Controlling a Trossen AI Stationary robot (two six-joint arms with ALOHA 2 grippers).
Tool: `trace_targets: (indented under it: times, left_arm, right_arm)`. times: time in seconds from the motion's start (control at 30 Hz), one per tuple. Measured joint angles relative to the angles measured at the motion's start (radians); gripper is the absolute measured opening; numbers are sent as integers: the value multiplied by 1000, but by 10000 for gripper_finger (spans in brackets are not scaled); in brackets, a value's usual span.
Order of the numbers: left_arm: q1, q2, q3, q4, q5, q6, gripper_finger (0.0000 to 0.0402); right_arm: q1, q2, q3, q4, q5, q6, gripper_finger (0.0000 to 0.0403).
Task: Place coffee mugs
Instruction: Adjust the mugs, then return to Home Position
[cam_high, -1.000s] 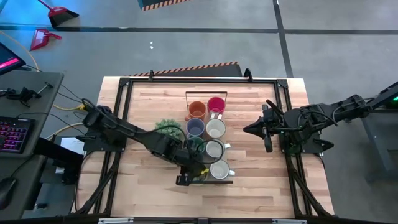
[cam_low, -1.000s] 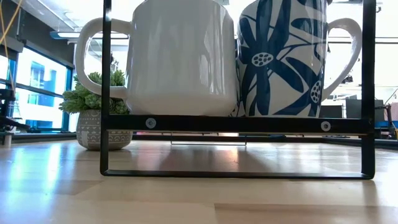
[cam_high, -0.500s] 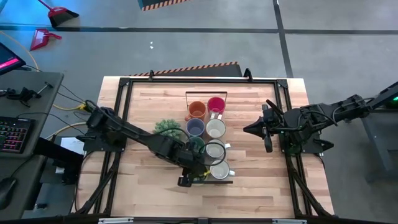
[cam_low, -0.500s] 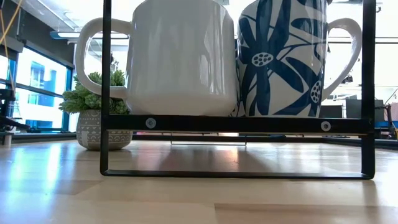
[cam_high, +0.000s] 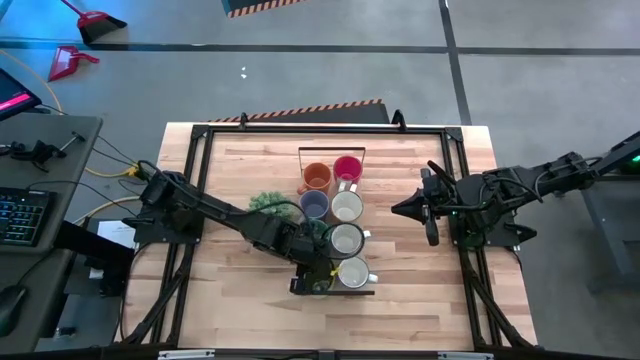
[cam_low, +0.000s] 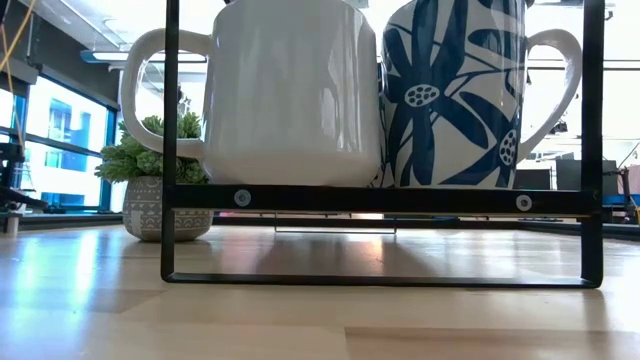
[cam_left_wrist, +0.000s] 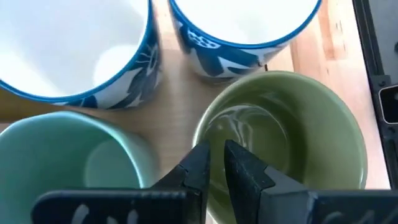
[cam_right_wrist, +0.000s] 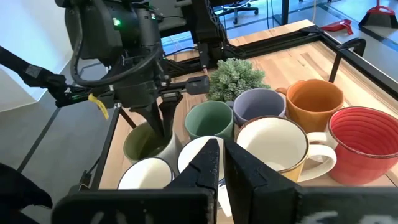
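Observation:
A black wire rack (cam_high: 332, 150) at mid-table holds two columns of coffee mugs: orange (cam_high: 317, 177), pink-red (cam_high: 347, 168), lavender (cam_high: 314, 205), teal (cam_high: 316, 232) and white ones (cam_high: 347, 206). My left gripper (cam_high: 312, 272) reaches down at the rack's near left place and is shut on the olive-green mug (cam_left_wrist: 280, 137), which stands upright next to the teal mug (cam_left_wrist: 68, 162). My right gripper (cam_high: 415, 208) hovers shut over the table's right side and touches nothing. My left gripper pinches the olive-green mug's rim (cam_left_wrist: 208, 134) on the side toward the teal mug, one finger (cam_left_wrist: 244, 168) inside the mug and one (cam_left_wrist: 198, 168) outside. The fingers come steeply from above. The mug sits upright; whether its base rests on the rack I cannot tell.
A spiky green potted plant (cam_high: 268, 205) stands just left of the rack, close to my left arm. In the low view a white mug (cam_low: 290, 90) and a blue-flowered mug (cam_low: 460, 90) stand behind the rack's front bar (cam_low: 400, 198). Bare wood lies near and right of the rack.

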Motion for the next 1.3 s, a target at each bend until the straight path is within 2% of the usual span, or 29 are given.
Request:
trace_targets:
  times: [0.6, 0.8, 1.0, 1.1, 1.3]
  left_arm:
    - [12, -5, 0, -40, -1, 0, 38]
    - [8, -62, 3, -19, 30, 7, 38]
    - [-5, -160, 36, -24, 33, 98, 38]
    - [-5, -216, 36, -76, 4, 129, 37]
    - [-4, -334, 36, -338, -132, 71, 24]
  right_arm:
    - [0, 0, 0, 0, -3, -7, 9]
    - [0, 0, 0, 0, -3, -7, 9]
    - [0, 0, 0, 0, -3, -6, 9]
    - [0, 0, 0, 0, 0, -50, 9]
    - [1, -2, 0, 0, 23, -74, 9]
